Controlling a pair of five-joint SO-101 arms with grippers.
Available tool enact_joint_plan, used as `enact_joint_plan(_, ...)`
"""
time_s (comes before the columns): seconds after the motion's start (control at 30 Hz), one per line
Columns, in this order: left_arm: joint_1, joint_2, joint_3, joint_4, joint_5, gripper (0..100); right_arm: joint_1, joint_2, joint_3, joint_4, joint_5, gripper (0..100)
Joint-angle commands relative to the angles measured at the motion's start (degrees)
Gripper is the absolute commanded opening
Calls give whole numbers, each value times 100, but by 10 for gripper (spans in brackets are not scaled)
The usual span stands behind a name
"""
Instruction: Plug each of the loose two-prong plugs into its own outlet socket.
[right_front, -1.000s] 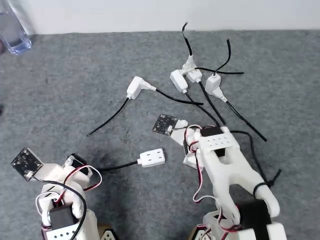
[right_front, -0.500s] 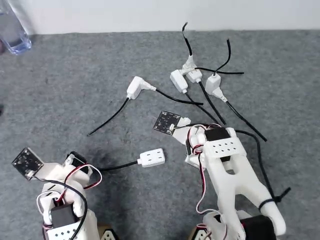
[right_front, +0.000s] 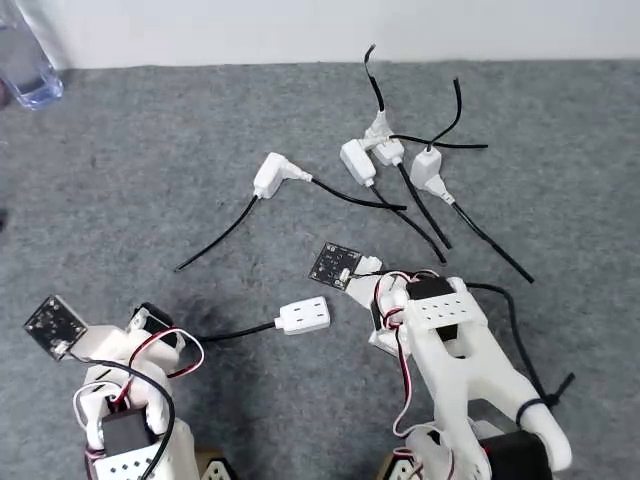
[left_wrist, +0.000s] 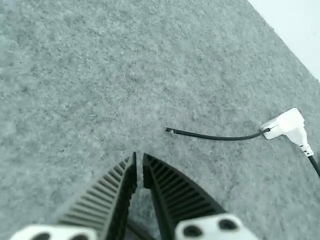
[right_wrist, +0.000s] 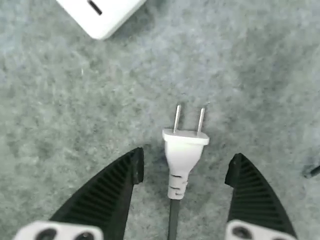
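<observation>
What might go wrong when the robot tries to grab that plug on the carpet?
1. The right tool is open around the plug, which lies flat on the carpet. Closing could pinch it crooked or make it slip out.
2. The socket is not straight ahead of the prongs, so they might miss the slots.
3. The cord runs back under the tool and may tug.
</observation>
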Motion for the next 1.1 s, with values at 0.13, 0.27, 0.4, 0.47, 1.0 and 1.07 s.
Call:
enact_joint_plan(0.13,-26,-53,-22,-158,-44,22,-22,470,-114,-523,-35,248)
enact_joint_plan(0.27,-26,-53,-22,-158,-44,22,84,1033,-738,-75,-62,248)
enact_joint_plan(0.4,-26,-53,-22,-158,-44,22,92,1200,-853,4,-70,248)
enact_joint_plan(0.47,-26,-53,-22,-158,-44,22,92,1209,-853,-22,-158,247)
enact_joint_plan(1.0,-35,-53,-22,-158,-44,22,101,1270,-958,22,-413,151)
enact_joint_plan(1.07,-35,-53,-22,-158,-44,22,92,1270,-949,22,-396,105)
